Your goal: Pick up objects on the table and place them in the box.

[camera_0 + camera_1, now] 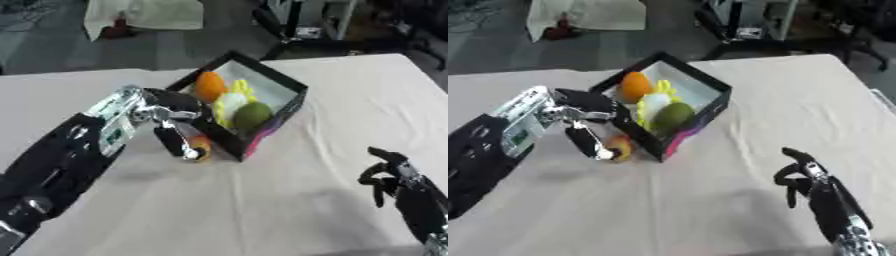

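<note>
orange-red fruit (pixel 201 146) sits on the table (pixel 262 210) touching the box (pixel 284 107) outer wall, left hand (pixel 175 131) curled round it, so it should rise clear of the rim before crossing in; right hand (pixel 389 175) idles empty, fingers bent, low right.
</note>
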